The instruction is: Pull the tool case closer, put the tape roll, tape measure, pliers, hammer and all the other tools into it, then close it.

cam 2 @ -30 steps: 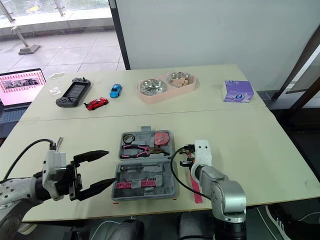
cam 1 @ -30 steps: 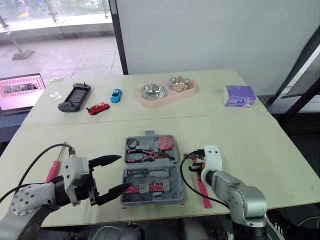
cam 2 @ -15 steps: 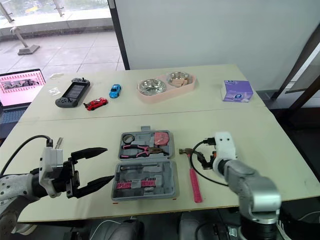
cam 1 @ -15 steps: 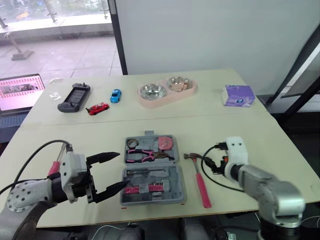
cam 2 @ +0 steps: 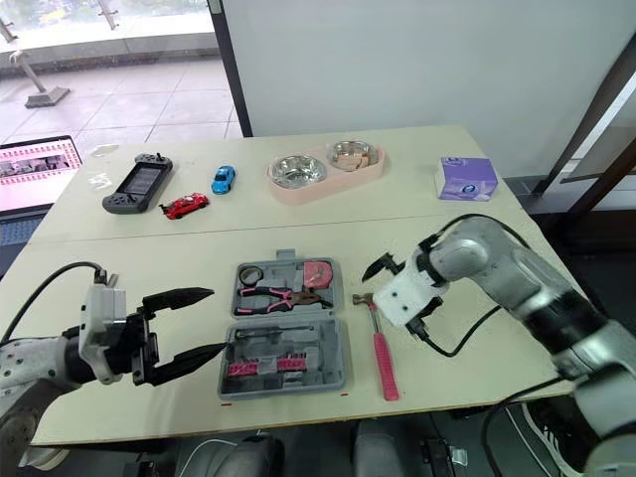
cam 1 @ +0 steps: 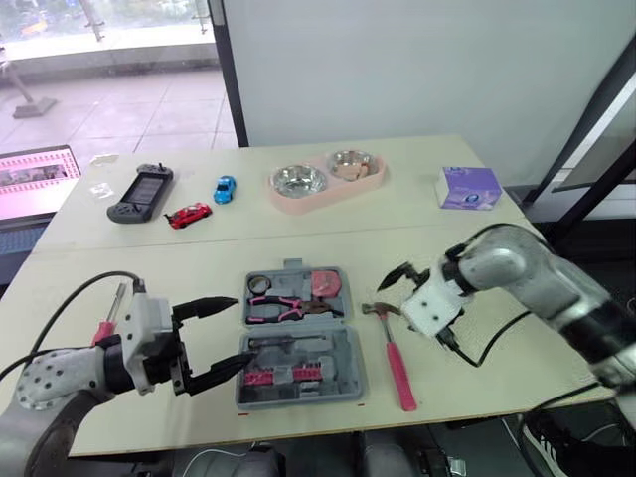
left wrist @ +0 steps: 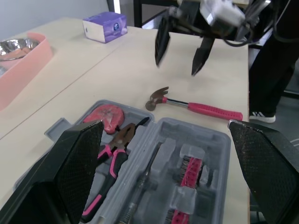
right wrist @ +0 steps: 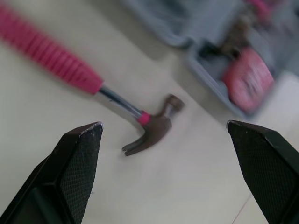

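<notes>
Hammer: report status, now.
Hammer flat on table, right of open tool case, ungrasped. Right pincer open above its head. Left pincer open beside tool case.

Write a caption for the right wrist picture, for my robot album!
The open right gripper aims at the pink-handled hammer lying on the table beside the tool case.

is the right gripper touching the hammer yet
Apart. In the left wrist view the open right gripper hangs above the hammer, with a strip of table showing between its fingertips and the hammer head.
</notes>
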`<state>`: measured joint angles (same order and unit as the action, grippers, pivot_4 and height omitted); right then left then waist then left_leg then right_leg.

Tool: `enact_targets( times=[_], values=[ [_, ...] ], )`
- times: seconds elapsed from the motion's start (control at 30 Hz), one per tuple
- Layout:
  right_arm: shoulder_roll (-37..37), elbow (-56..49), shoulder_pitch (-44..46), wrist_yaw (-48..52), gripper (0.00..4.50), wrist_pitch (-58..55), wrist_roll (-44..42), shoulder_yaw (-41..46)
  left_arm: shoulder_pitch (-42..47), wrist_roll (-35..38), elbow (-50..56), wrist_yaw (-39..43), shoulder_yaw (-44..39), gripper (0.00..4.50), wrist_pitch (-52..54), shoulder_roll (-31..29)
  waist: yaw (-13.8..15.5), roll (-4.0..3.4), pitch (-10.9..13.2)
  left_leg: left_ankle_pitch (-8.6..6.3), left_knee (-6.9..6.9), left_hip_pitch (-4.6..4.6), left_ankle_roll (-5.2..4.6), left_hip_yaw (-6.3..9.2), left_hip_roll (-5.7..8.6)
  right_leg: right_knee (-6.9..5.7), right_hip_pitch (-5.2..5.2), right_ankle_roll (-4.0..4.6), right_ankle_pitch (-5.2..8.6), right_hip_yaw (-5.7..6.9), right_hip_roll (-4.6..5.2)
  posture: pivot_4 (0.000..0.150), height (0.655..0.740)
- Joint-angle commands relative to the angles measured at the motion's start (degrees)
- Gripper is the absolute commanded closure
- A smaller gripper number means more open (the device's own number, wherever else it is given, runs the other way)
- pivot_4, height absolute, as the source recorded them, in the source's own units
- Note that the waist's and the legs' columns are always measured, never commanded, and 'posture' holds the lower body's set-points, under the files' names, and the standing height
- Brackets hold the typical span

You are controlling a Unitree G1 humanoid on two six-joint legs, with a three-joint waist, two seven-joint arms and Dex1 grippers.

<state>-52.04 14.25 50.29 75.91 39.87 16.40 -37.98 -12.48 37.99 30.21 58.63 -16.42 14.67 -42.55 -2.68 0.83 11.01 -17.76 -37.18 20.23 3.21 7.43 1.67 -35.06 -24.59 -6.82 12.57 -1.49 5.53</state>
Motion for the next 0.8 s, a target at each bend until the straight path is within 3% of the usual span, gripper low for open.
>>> enact_targets(
  times=[0.03,0.23,0.43,0.57,0.73,0.77,0.8],
  values=[
    [2.89,9.86,5.62,-1.53,0.02,15.88,10.08,-4.33,-0.07,0.70,1.83,-0.20,-0.25,0.00,0.13,-0.01,0.15,0.00,0.00,0.01,0.00,0.07,0.01,0.00,0.01,0.00,-0.07,0.00,0.00,0.00,0.00,0.150,0.7360],
    [10.03,21.61,9.88,-7.68,0.02,24.29,19.57,-8.42,-1.64,1.16,3.39,-1.23,-1.65,0.00,0.41,0.20,0.22,0.00,0.01,0.03,0.01,0.12,0.07,0.04,0.02,-0.02,-0.11,0.05,-0.01,0.00,0.01,0.150,0.7360],
    [14.65,27.44,10.60,-13.63,0.02,24.79,29.53,-11.95,-3.52,1.41,4.88,-2.23,-3.09,0.00,0.62,0.43,0.03,0.09,-0.04,0.06,0.00,0.03,0.13,0.05,0.01,-0.10,-0.09,0.11,-0.03,-0.01,-0.01,0.150,0.7360],
    [15.99,30.28,11.21,-18.15,1.73,24.57,35.58,-13.74,-4.13,1.39,5.44,-2.68,-3.38,0.00,0.66,0.61,-0.21,0.67,-0.39,0.06,0.01,-0.35,0.12,0.04,-0.06,-0.11,0.25,0.38,0.03,-0.03,-0.12,0.150,0.7360],
    [16.10,30.79,11.53,-20.43,4.04,25.86,36.92,-13.69,-4.14,1.02,5.45,-3.09,-3.35,0.00,0.63,0.78,-0.99,0.74,-0.44,0.05,0.05,-0.95,0.10,0.05,-0.17,-0.08,0.90,0.45,0.06,-0.05,-0.25,0.150,0.7360],
    [15.88,30.74,11.73,-20.85,4.43,25.99,36.83,-13.29,-4.08,1.03,5.45,-3.21,-3.28,0.00,0.69,0.82,-1.20,0.74,-0.44,0.05,0.04,-0.96,0.10,0.06,-0.22,-0.08,0.90,0.45,0.05,-0.05,-0.29,0.150,0.7360],
    [15.46,30.79,11.82,-20.18,4.43,26.10,35.56,-12.65,-4.04,1.02,5.51,-3.32,-3.18,0.00,0.70,0.88,-1.30,0.74,-0.43,0.05,0.04,-0.96,0.10,0.06,-0.25,-0.09,0.90,0.45,0.05,-0.05,-0.33,0.150,0.7360]
  ],
)
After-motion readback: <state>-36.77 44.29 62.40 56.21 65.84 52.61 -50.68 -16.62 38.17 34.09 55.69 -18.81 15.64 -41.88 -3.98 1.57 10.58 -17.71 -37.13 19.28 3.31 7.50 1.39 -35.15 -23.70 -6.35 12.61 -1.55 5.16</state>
